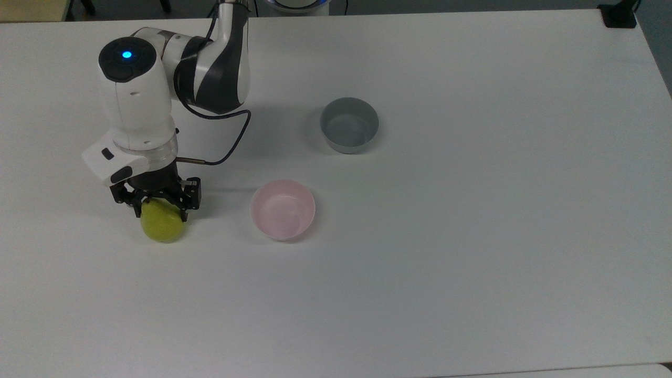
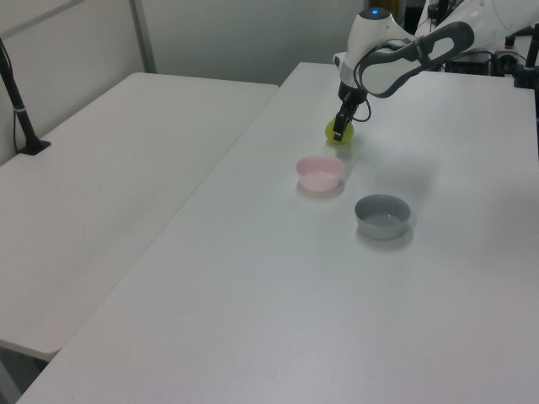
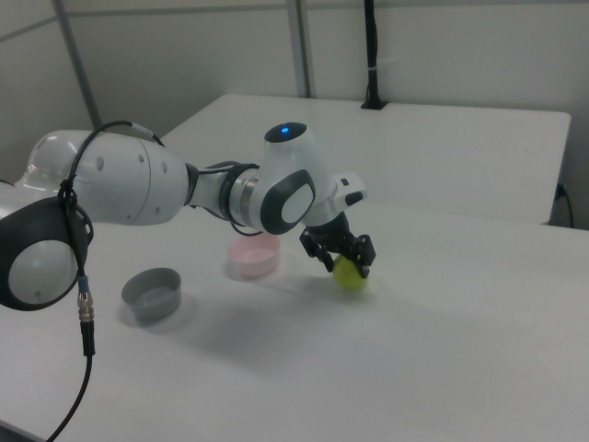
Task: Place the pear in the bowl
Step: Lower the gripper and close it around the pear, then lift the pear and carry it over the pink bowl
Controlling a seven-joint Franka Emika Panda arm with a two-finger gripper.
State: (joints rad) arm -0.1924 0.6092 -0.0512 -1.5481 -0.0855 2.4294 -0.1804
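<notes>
The yellow-green pear [image 1: 161,227] lies on the white table at the top view's left, its upper part covered by the black gripper [image 1: 160,214]. The gripper comes down from above with one finger on each side of the pear, pressed against its skin. The pear [image 3: 351,275] still rests on the tabletop under the gripper [image 3: 345,265]. The pale pink bowl [image 1: 282,209] stands empty to the pear's right in the top view, roughly two pear widths away. In the left view the pear [image 2: 337,135] lies beyond the pink bowl [image 2: 320,172].
A grey, deeper bowl [image 1: 349,125] stands empty up and to the right of the pink bowl in the top view. The arm's cable [image 1: 231,139] loops above the table beside the wrist. A second white table [image 2: 109,168] stands at the left view's left.
</notes>
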